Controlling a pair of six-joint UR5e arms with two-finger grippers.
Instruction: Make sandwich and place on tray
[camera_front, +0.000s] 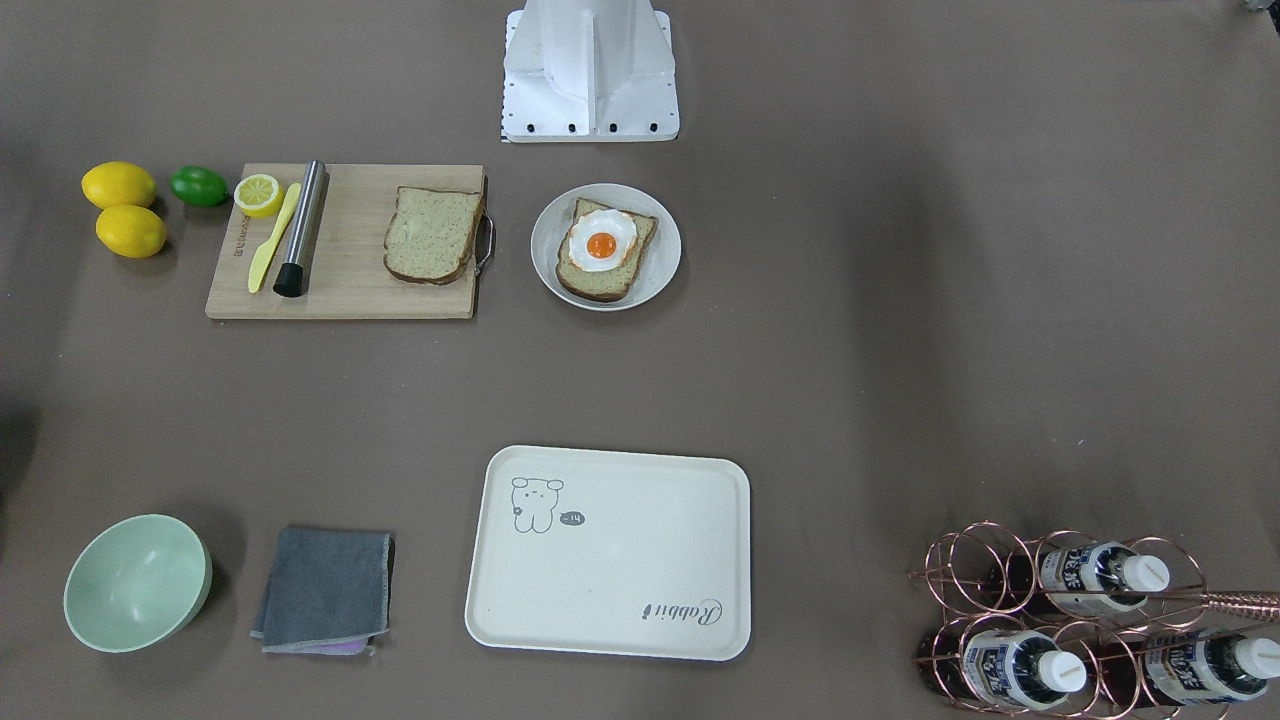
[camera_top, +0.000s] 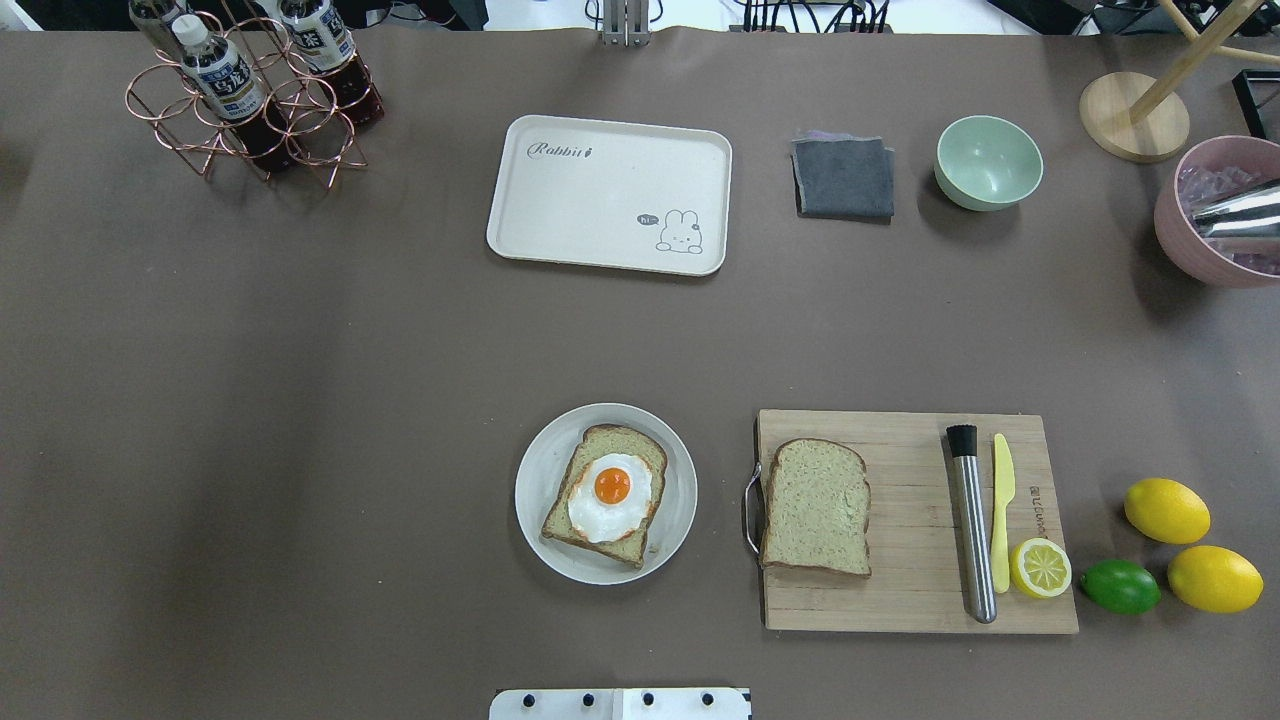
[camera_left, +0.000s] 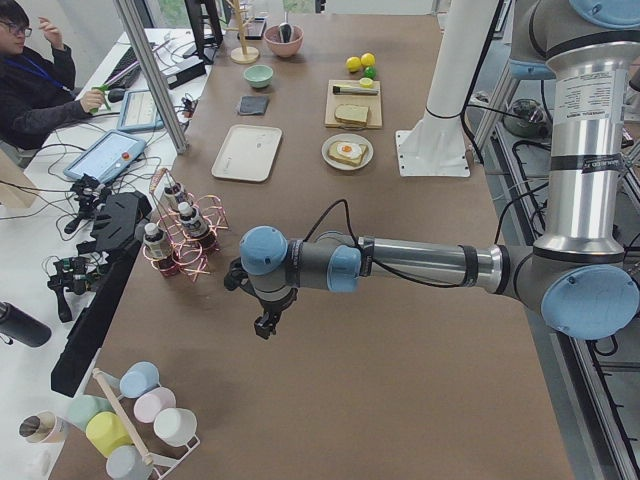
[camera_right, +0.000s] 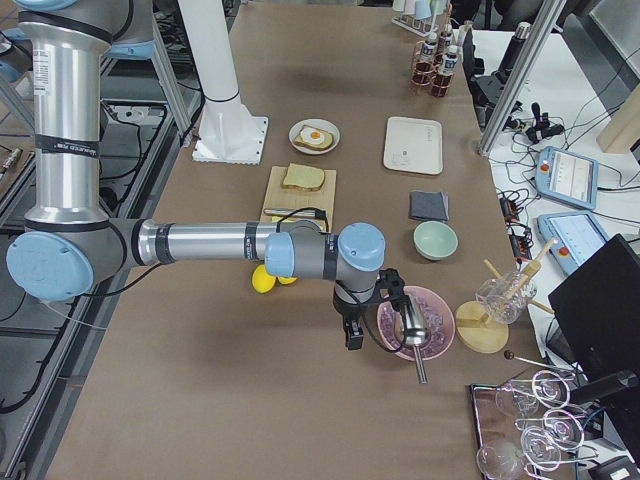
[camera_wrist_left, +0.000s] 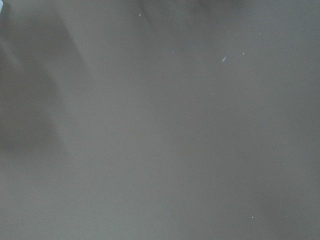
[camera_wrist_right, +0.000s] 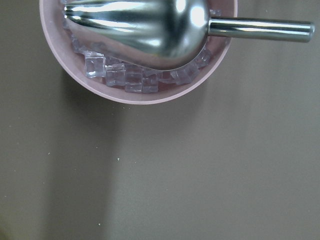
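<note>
One bread slice (camera_top: 640, 452) lies on a round white plate (camera_top: 541, 476) with the fried egg (camera_top: 609, 496) on top. The second bread slice (camera_top: 815, 507) lies alone on the wooden cutting board (camera_top: 900, 600). The cream tray (camera_top: 590, 210) sits bare at the table's far side. My left gripper (camera_left: 265, 328) hangs over bare table far from the food, near the bottle rack; I cannot tell if it is open. My right gripper (camera_right: 352, 335) hangs beside a pink bowl (camera_right: 415, 322); I cannot tell if it is open.
The board also holds a steel rod (camera_top: 972, 525), a yellow knife (camera_top: 1001, 510) and a lemon half (camera_top: 1040, 568). Two lemons (camera_top: 1166, 510) and a lime (camera_top: 1120, 586) lie beside it. A grey cloth (camera_top: 843, 178), a green bowl (camera_top: 988, 162) and a copper bottle rack (camera_top: 245, 110) stand at the far side.
</note>
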